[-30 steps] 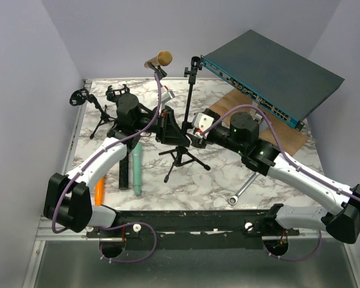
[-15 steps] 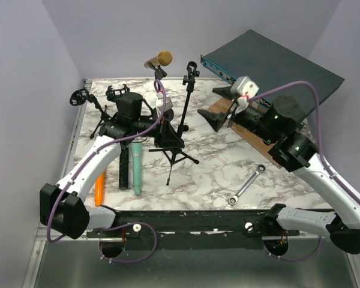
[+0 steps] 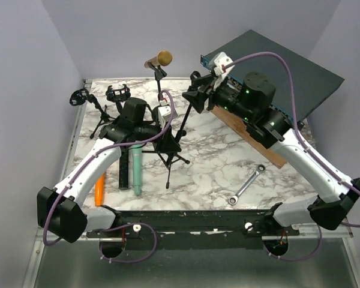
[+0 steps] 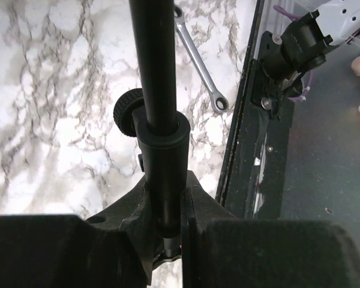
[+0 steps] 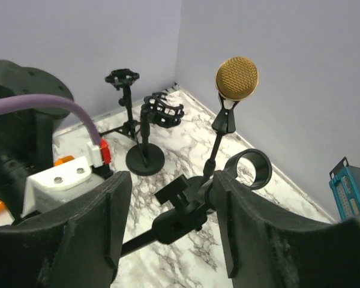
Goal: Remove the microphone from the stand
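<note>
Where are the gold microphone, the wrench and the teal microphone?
gold microphone (image 5: 236, 78): right wrist view, on its mesh head.
wrench (image 3: 246, 185): top external view, mid-handle.
teal microphone (image 3: 135, 171): top external view, on its body.

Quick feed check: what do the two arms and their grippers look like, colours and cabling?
Same build for left arm and right arm: white links between bulky black joints, a purple cable looping along each. A small white block with a red part sits at each wrist. Broad matte-black fingers on left gripper and right gripper.
</note>
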